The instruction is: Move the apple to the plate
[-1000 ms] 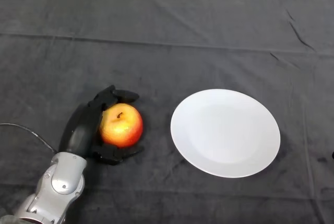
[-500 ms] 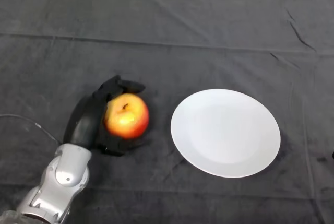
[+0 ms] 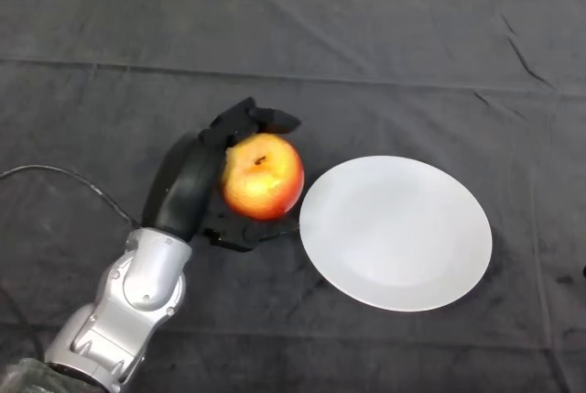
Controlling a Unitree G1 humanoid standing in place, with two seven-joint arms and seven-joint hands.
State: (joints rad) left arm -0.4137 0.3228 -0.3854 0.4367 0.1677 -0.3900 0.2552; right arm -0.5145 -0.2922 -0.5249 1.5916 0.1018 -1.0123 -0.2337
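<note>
Apple (image 3: 264, 177) held in left hand (image 3: 197, 182) beside plate (image 3: 403, 237).

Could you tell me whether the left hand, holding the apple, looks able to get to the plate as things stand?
Probably yes: the left hand grips the apple right beside the plate, and nothing lies on the cloth between them.

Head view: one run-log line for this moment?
left hand: shut on red-yellow apple | apple: beside round white plate rim, not on it | phase: transport
</note>
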